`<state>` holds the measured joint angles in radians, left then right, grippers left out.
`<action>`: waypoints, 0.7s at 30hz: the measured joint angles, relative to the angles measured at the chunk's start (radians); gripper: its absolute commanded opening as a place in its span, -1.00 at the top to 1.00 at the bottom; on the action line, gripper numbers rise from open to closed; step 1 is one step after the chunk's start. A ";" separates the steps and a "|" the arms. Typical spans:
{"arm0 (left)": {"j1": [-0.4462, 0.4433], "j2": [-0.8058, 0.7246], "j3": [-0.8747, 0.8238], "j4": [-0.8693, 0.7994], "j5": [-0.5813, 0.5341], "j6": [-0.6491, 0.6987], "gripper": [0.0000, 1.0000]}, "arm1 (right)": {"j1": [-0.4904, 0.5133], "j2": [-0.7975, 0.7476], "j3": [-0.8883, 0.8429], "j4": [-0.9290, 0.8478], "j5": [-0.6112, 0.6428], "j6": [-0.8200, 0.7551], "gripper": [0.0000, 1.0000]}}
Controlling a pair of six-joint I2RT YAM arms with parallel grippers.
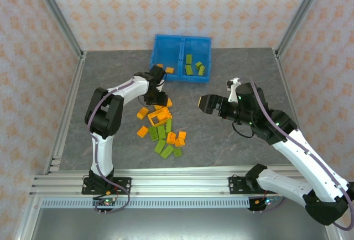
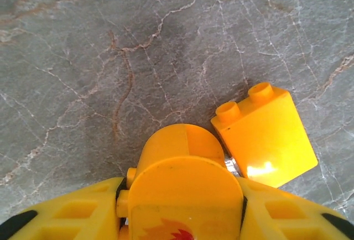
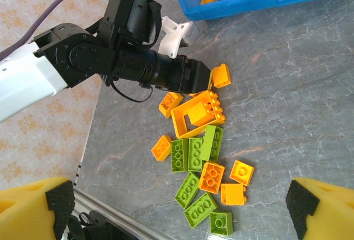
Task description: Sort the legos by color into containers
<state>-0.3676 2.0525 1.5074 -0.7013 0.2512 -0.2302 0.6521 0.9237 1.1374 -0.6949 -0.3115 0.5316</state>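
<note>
Left claw (image 3: 200,77) low over counter (image 1: 238,68), clamped on rounded orange brick (image 2: 185,184), two-stud orange brick (image 2: 265,135) just beside it, right claw (image 1: 208,104) gaping wide, raised right of orange-and-green pile (image 1: 165,135), blue bin (image 1: 166,36) at far side, orange bricks in left compartment, green in right.

We log the brick pile (image 1: 164,129) crowding the middle of the tabletop (image 1: 238,79); pieces touch, leaving scant finger room inside. The left hand (image 1: 159,97), closed on a rounded orange brick (image 2: 185,179), blocks the pile's 12 o'clock, the lane toward the blue bin (image 1: 156,52). The left arm (image 1: 102,118) bars 9 o'clock. From 1 to 5 o'clock the surface is bare, free up to the right hand (image 1: 206,104), fingers spread.
</note>
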 measured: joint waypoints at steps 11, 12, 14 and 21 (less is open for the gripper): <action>0.000 -0.126 0.239 -0.014 -0.098 0.003 0.25 | 0.000 -0.002 0.000 0.000 -0.003 0.003 -0.99; 0.000 -0.122 0.291 -0.012 -0.115 0.007 0.25 | 0.000 -0.002 0.000 0.000 -0.003 0.003 -0.99; 0.000 -0.101 0.409 -0.012 -0.152 0.020 0.25 | 0.000 -0.005 0.000 0.001 -0.003 0.003 -0.99; 0.004 0.159 0.819 0.003 -0.241 0.054 0.27 | 0.000 -0.031 0.000 0.001 -0.002 0.017 -0.99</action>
<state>-0.3634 2.2120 2.3268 -0.6987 0.0105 -0.1764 0.6521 0.8928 1.1378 -0.6941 -0.3134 0.5488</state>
